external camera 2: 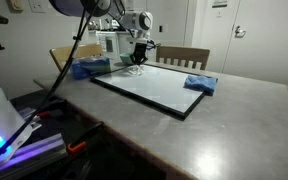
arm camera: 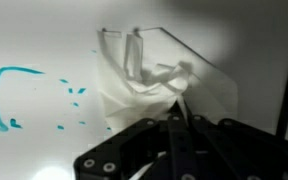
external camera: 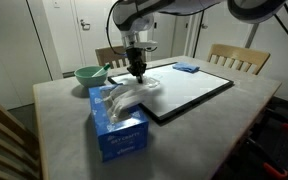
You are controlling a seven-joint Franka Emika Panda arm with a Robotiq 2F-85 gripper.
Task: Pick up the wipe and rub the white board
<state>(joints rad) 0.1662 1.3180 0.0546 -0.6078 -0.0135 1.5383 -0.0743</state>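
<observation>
The white board lies flat on the table, black-framed, and shows in both exterior views. My gripper hangs over its far-left corner, also seen over the board's far end. In the wrist view the fingers are closed together, pinching the crumpled white wipe, which drapes down onto the board. Blue pen marks lie on the board to the left of the wipe. The wipe appears as a pale wisp under the gripper.
A blue tissue box with a tissue sticking out stands in front of the board. A green bowl sits at the left. A folded blue cloth lies on the board's far edge. Wooden chairs stand behind the table.
</observation>
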